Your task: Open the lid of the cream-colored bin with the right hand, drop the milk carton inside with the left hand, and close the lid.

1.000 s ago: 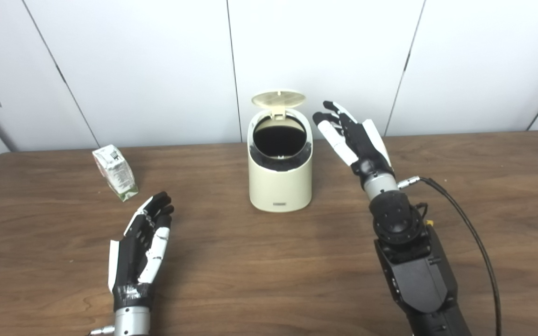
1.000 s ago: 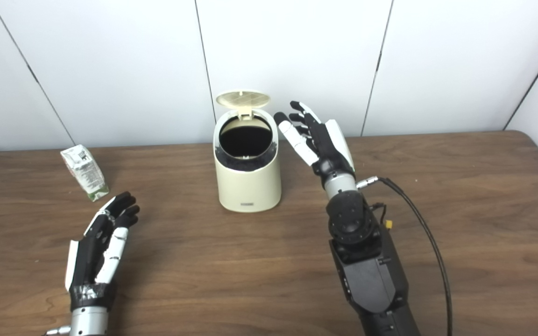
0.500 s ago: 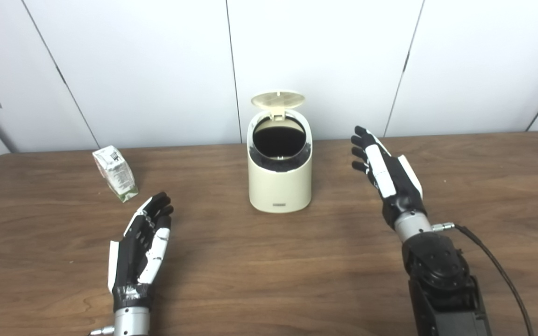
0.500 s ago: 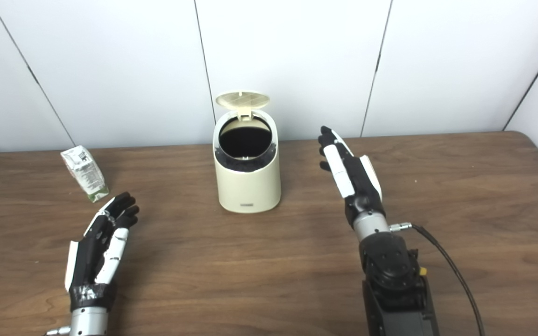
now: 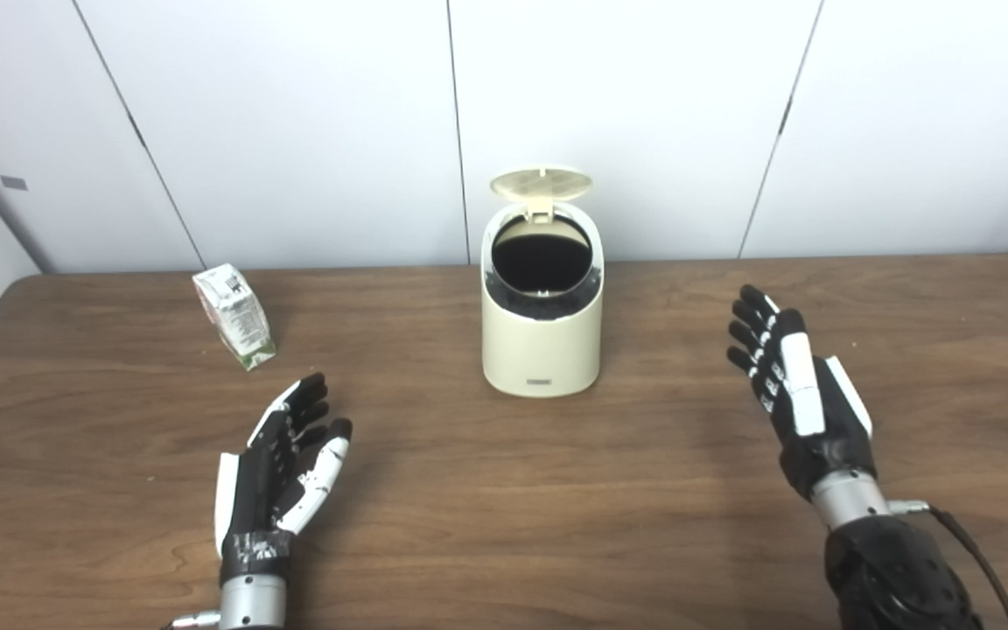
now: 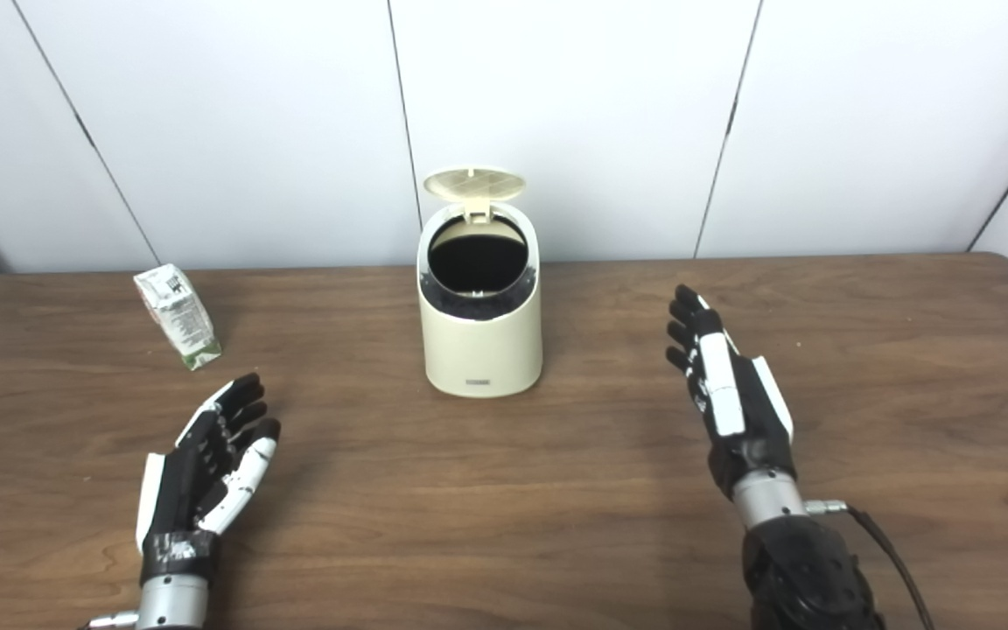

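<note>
I see a dark wood worktop (image 5: 504,525) against white wall panels (image 5: 294,131). The cream bin (image 5: 542,341) stands mid-table, lid (image 5: 542,182) up. The milk carton (image 5: 234,316) sits far left. My left hand (image 5: 281,472) and right hand (image 5: 797,394) hover empty, fingers spread. Both views match.

Cream-colored bin (image 5: 542,337) stands upright near the middle of the wooden table, toward the back. Rounded body, small dark label low on its front. Lid (image 5: 542,182) is flipped up at the rear hinge, standing open, ribbed underside facing forward. Mouth is open, dark inside, nothing visible in it. Milk carton (image 5: 234,315) sits on the table well to the left of the bin, apart from it. Small, white with green at the base, printed text on its side, leaning to the left.
</note>
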Controlling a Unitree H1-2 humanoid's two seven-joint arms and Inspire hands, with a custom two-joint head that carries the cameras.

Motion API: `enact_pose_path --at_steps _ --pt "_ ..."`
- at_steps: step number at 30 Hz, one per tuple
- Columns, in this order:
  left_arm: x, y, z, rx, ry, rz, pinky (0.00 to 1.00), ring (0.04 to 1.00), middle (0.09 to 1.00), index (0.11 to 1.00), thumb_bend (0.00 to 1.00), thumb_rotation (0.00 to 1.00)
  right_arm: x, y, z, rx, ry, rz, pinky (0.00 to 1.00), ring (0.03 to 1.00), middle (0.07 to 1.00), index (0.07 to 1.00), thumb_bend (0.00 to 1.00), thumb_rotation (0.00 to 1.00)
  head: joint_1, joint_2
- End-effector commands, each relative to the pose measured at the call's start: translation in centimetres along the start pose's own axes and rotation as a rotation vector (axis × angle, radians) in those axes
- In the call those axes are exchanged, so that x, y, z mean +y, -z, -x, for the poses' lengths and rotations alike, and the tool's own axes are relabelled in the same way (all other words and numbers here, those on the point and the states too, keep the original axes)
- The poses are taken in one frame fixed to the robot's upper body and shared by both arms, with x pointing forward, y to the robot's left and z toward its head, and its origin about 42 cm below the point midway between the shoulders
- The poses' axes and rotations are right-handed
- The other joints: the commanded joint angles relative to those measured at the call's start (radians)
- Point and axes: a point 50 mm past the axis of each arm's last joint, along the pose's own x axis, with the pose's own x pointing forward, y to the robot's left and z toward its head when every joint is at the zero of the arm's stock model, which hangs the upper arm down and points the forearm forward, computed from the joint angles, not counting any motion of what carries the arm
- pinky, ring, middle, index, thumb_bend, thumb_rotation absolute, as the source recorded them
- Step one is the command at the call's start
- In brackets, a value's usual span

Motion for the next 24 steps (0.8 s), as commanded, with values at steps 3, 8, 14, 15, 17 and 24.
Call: enact_pose_path --at_steps 3,8,14,15,17,24 --pt "1.4 -4.0 -1.7 -0.096 -0.081 -0.094 0.79 0.808 0.829 0.847 0.65 0.29 -0.4 -1.1 0.3 -0.109 -0.023 -0.006 0.95 0.957 0.95 0.943 0.62 1.0 0.082 0.002" --pt "2.4 -5.6 -2.7 -0.133 -0.141 -0.129 0.79 0.795 0.83 0.839 0.72 0.25 -0.8 -0.8 0.6 -0.114 -0.029 -0.032 0.96 0.959 0.947 0.942 0.58 1.0 0.154 -0.008" --pt "3.5 -6.6 -4.5 -0.182 -0.216 -0.167 0.79 0.779 0.813 0.826 0.78 0.24 -0.7 -1.1 1.0 -0.087 -0.035 -0.052 0.95 0.948 0.938 0.932 0.63 1.0 0.211 -0.025" --pt "3.7 -6.8 -4.9 -0.184 -0.224 -0.168 0.77 0.782 0.812 0.824 0.79 0.23 -0.7 -1.2 1.1 -0.086 -0.036 -0.054 0.95 0.948 0.938 0.93 0.62 1.0 0.218 -0.028" --pt "3.9 -7.0 -5.5 -0.191 -0.234 -0.176 0.74 0.79 0.819 0.829 0.79 0.22 -0.6 -1.5 1.1 -0.085 -0.038 -0.056 0.94 0.944 0.936 0.925 0.63 0.99 0.229 -0.031" --pt "4.8 -7.3 -7.8 -0.223 -0.251 -0.237 0.72 0.785 0.821 0.83 0.84 0.18 0.0 -2.4 1.4 -0.073 -0.038 -0.039 0.87 0.92 0.926 0.912 0.63 1.0 0.254 -0.043"
